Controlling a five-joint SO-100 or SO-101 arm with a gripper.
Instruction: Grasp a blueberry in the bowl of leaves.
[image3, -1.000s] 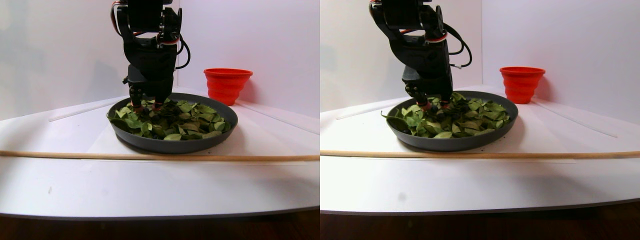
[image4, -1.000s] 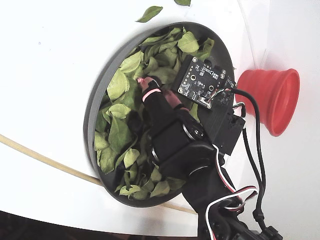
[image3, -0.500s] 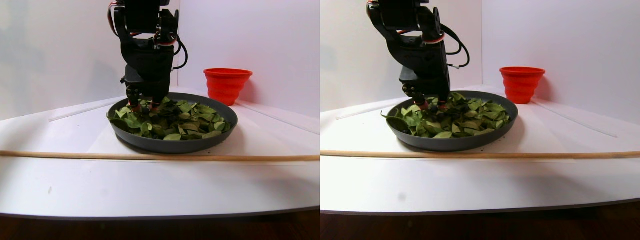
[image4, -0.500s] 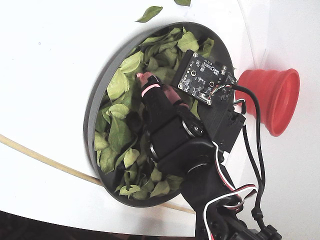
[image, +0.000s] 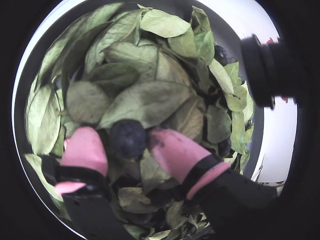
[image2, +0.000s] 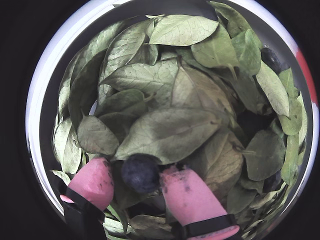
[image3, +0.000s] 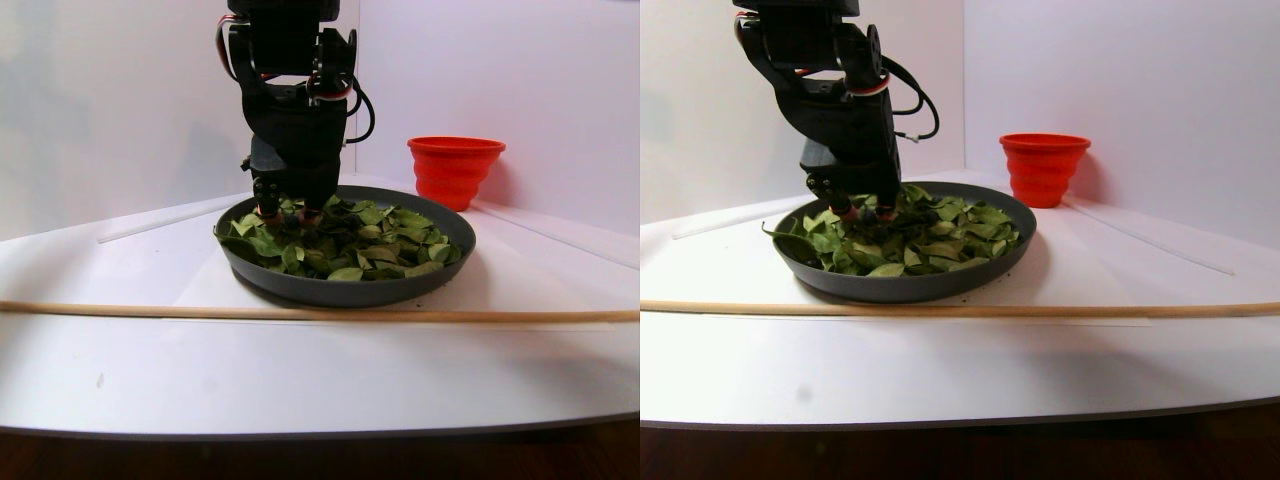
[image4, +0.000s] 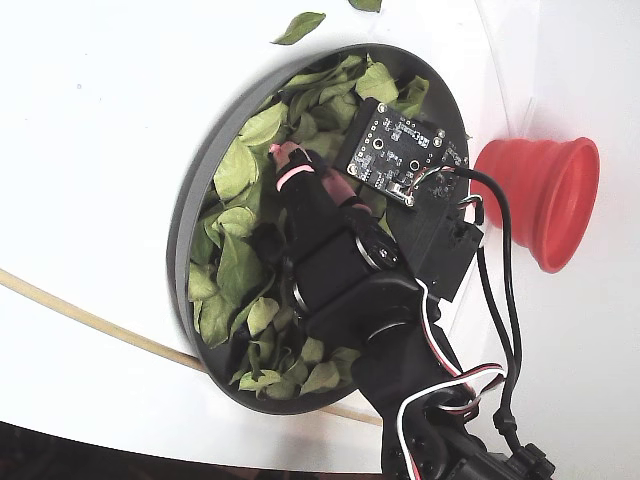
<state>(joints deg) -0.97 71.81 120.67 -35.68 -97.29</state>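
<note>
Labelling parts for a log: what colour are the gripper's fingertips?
Pink fingertips, smudged dark on one, clearest in a wrist view beside the blueberry.
</note>
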